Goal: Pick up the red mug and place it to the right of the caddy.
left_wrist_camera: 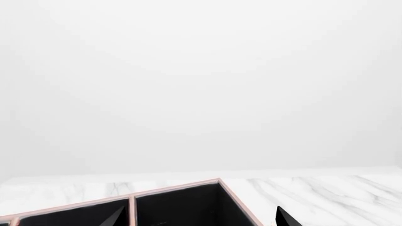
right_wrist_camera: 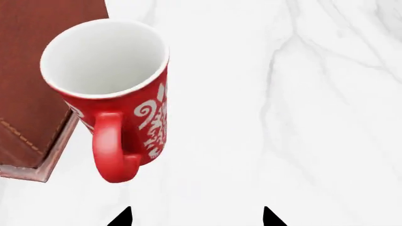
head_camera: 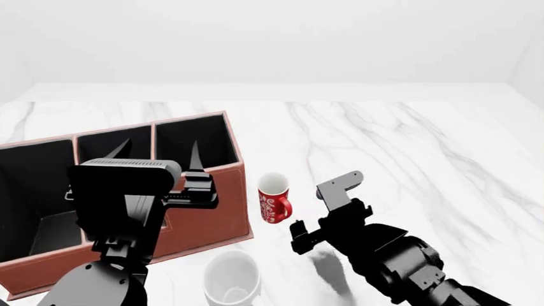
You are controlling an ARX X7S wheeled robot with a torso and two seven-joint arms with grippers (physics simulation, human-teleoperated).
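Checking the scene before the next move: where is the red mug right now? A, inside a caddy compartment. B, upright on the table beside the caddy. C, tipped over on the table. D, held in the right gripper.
B: the red mug stands upright on the table just right of the caddy, and the right gripper is apart from it.

The head view looks forward and down over the marble table (head_camera: 408,146) from fairly high. The right wrist view looks steeply down, close on the red mug (right_wrist_camera: 113,89) beside the caddy (right_wrist_camera: 31,84) corner. The left wrist view faces level across the caddy's compartments toward a blank wall (left_wrist_camera: 201,84).
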